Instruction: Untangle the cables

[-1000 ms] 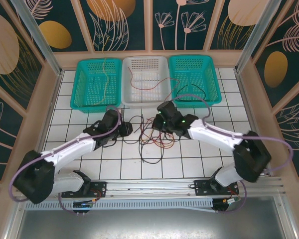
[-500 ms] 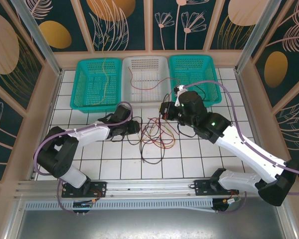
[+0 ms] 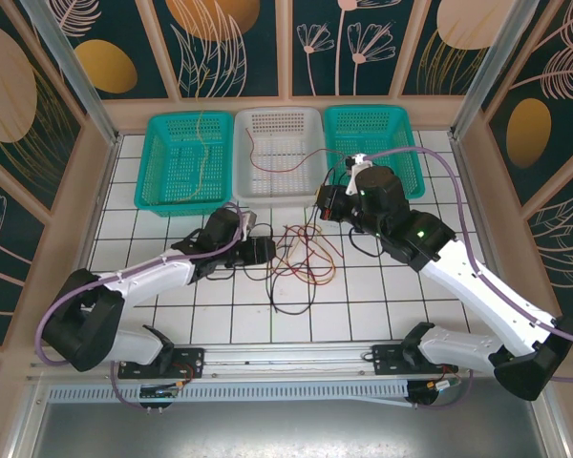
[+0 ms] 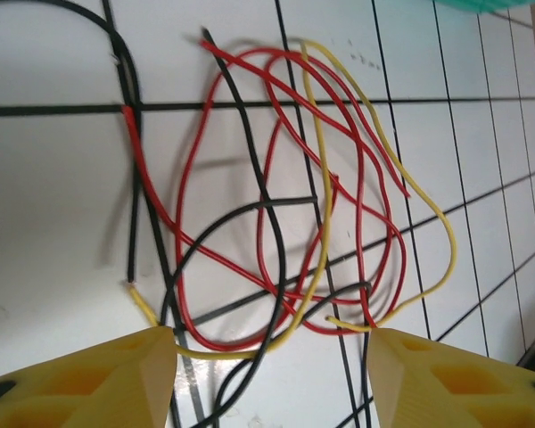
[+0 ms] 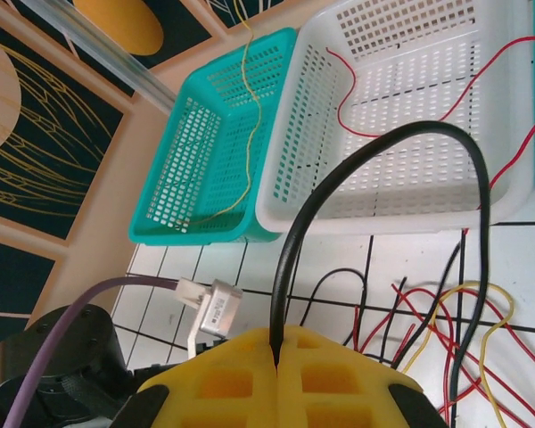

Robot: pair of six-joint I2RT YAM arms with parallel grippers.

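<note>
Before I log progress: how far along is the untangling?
Done: one yellow cable lies in the left basket, one red cable in the white basket. In hand: the right gripper is shut on a black cable, lifted in an arc; the left gripper hangs open over the tangle. Left: red, yellow and black cables there lie crossed on the table.

Left end effector (image 4: 269, 343) parted, right (image 5: 276, 352) clamped

black cable (image 4: 251, 152) cut off below, red cables (image 5: 428, 309) cropped right
</note>
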